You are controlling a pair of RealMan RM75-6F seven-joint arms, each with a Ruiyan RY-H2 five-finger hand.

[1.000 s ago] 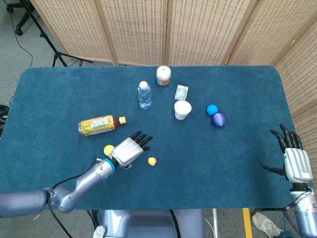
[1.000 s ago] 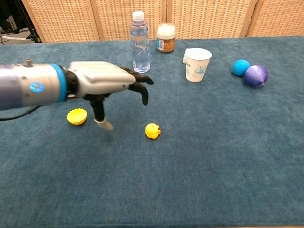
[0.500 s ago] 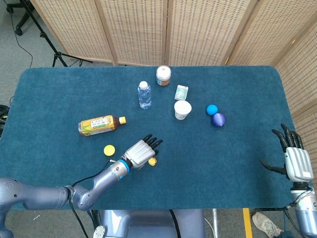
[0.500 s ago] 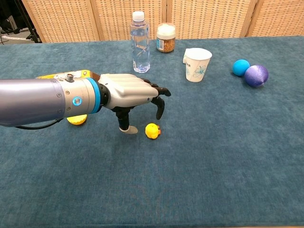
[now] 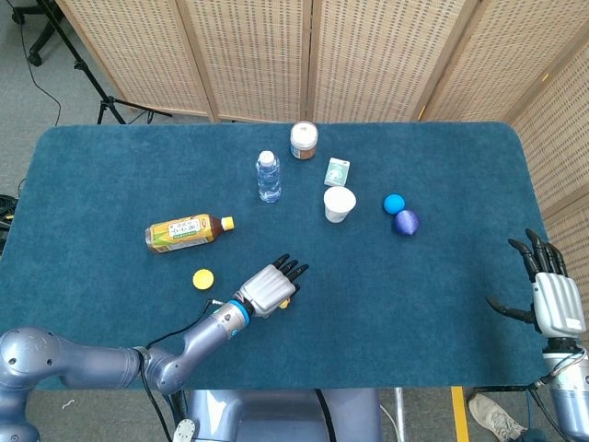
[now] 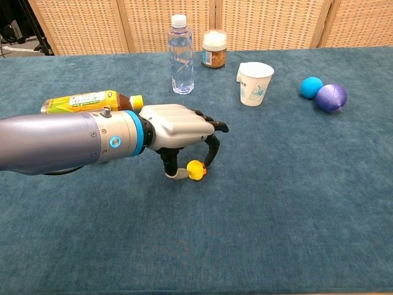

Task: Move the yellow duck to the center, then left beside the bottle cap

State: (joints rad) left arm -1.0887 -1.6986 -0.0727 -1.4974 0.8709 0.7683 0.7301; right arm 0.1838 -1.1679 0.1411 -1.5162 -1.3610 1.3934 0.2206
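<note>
1. The left hand [image 6: 178, 132] arches over the yellow duck [image 6: 196, 169] near the table's [image 5: 442, 304] front edge, thumb on one side and fingertips on the other; whether they actually grip it cannot be told.
2. The right hand [image 5: 550, 296] sits off the table's right edge, fingers spread, holding nothing.
3. The yellow bottle cap [image 5: 202, 279] lies to the left of the duck, apart from it.
4. A tea bottle [image 5: 187, 231] lies on its side, filled with amber liquid, capped.
5. A white paper cup [image 6: 255, 83] stands upright; its contents are not visible.
6. A blue ball [image 6: 311, 86] touches a purple ball [image 6: 331, 98].
7. A clear water bottle [image 6: 181, 56] stands upright.
8. Farthest stands a white-lidded jar [image 6: 214, 49].
</note>
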